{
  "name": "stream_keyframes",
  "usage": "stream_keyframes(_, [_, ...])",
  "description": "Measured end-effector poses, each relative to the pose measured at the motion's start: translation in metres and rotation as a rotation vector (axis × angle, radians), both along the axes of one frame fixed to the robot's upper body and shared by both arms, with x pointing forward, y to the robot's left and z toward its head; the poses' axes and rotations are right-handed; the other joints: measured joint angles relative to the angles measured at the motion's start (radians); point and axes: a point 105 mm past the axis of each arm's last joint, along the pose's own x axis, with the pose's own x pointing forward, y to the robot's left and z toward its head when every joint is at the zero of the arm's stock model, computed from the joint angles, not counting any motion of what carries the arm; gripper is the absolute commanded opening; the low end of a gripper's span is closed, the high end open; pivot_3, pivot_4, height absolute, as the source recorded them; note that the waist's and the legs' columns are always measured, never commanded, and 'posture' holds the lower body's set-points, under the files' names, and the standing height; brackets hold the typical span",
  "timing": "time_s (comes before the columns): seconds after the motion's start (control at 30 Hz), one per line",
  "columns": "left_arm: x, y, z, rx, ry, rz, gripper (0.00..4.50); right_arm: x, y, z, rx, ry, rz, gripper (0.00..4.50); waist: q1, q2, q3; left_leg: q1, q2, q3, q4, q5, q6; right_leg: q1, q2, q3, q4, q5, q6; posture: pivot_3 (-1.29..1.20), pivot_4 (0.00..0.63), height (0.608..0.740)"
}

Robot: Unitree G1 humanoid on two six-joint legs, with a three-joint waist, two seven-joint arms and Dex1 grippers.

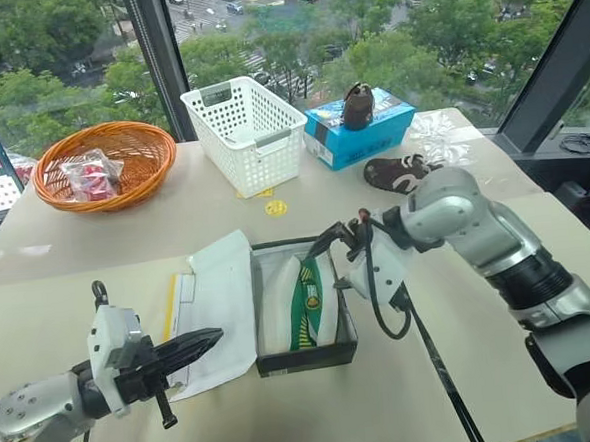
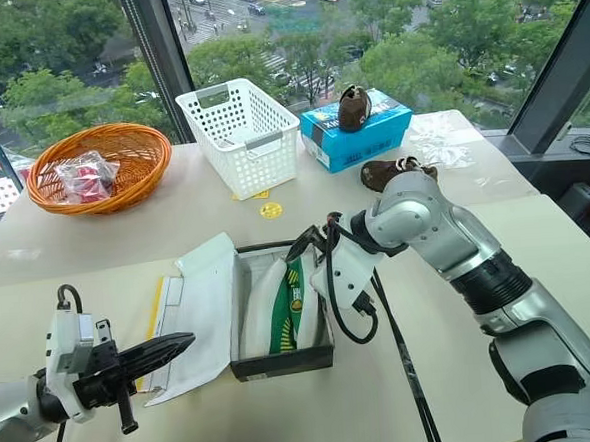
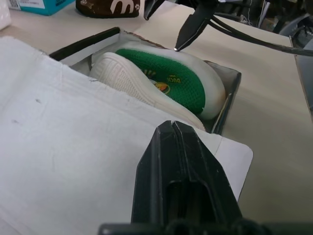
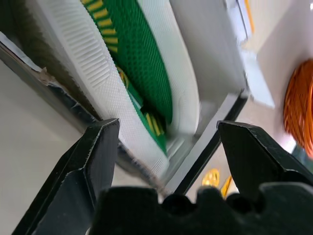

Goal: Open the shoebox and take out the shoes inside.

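1. The shoebox (image 1: 305, 359) sits open near the front edge of the table (image 1: 96, 238), about midway along it. Its lid (image 1: 218, 308) is folded flat onto the table on the box's left side, white inside facing up. Judged: the opening step is done.
2. The shoes (image 1: 305, 303) lie inside the box on their sides, green with yellow markings, white soles showing. Neither is lifted out, so taking them out is all still to do.
3. The right gripper (image 1: 344, 240) hangs over the far right corner of the box, fingers spread wide, holding nothing. Judged: it is lining up for a grasp on a shoe.
4. The left gripper (image 1: 187, 346) is closed and empty, its tip over the near edge of the lid.
5. View differences: the right wrist view shows the shoe sole's ribbing and the box wall between the spread fingers (image 4: 100, 147). The left wrist view shows one right fingertip just above the upper shoe's sole; contact cannot be told. The head views alone show the blue box (image 1: 360, 129), white basket (image 1: 245, 119) and orange basket (image 1: 101, 163) together along the far edge.
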Motion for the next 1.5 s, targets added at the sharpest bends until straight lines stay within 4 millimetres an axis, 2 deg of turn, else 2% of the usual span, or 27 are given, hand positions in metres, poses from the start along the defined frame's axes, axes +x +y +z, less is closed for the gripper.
stream_keyframes(0.13, [0.001,0.0,0.0,0.0,-0.002,0.002,0.0,0.002,0.003,0.012,-0.002,-0.035,0.009,3.92,0.0,0.0,0.0,0.0,0.0,0.0,0.0,0.0,0.0,0.0,0.0,0.0,0.0,0.0,0.0,0.0,0.15,0.731])
stream_keyframes(0.33, [0.002,-0.001,0.0,0.001,0.0,0.007,0.0,-0.005,-0.001,0.015,-0.028,-0.025,0.035,3.92,0.003,0.0,0.0,0.0,0.0,-0.001,0.0,0.0,0.0,0.0,0.0,0.0,0.0,0.0,0.0,0.0,0.15,0.731])
stream_keyframes(0.67, [0.002,-0.002,0.001,0.003,-0.001,0.005,0.0,-0.019,-0.005,0.008,-0.054,0.012,0.069,3.92,0.004,0.0,0.0,0.0,0.0,0.0,0.0,0.0,0.0,0.0,0.0,-0.001,0.001,0.0,0.0,0.0,0.15,0.731])
stream_keyframes(0.97, [0.001,-0.002,0.0,0.004,0.007,0.007,0.0,-0.016,-0.01,-0.016,-0.103,0.027,0.072,3.92,0.005,0.0,0.0,0.0,0.0,0.0,0.0,0.0,-0.001,0.0,0.0,0.0,0.001,0.0,0.0,0.0,0.15,0.731])
stream_keyframes(1.23, [0.0,-0.003,-0.002,0.006,0.012,0.003,0.0,-0.01,-0.003,-0.033,-0.125,0.003,0.104,3.92,0.007,0.0,0.0,0.001,0.0,-0.001,0.001,0.001,-0.001,0.001,0.0,-0.001,0.001,-0.003,0.004,0.0,0.15,0.731])
stream_keyframes(1.3, [0.0,-0.003,-0.002,0.008,0.011,0.004,0.0,-0.009,-0.004,-0.035,-0.131,0.002,0.109,3.4,0.011,0.0,0.0,0.001,0.0,-0.001,0.001,0.001,-0.001,0.001,0.0,0.0,0.001,-0.002,0.004,0.0,0.15,0.731])
stream_keyframes(1.33, [0.0,-0.003,-0.002,0.009,0.01,0.005,0.0,-0.009,-0.004,-0.035,-0.135,0.004,0.11,3.32,0.011,0.0,0.0,0.001,0.0,-0.001,0.001,0.001,-0.001,0.001,0.0,0.0,0.001,-0.002,0.004,0.0,0.15,0.731])
stream_keyframes(1.37, [0.0,-0.003,-0.003,0.01,0.01,0.006,0.0,-0.01,-0.005,-0.037,-0.144,0.007,0.115,2.86,0.011,0.0,0.0,0.001,0.0,-0.001,0.001,0.001,-0.001,0.001,0.0,0.0,0.001,-0.002,0.004,0.0,0.15,0.731])
stream_keyframes(1.5, [0.0,-0.003,-0.004,0.014,0.012,0.011,0.0,-0.011,-0.006,-0.04,-0.162,0.01,0.125,1.52,0.011,0.0,0.0,0.001,0.0,-0.001,0.001,0.001,-0.001,0.001,0.0,0.0,0.001,-0.002,0.004,0.0,0.15,0.731])
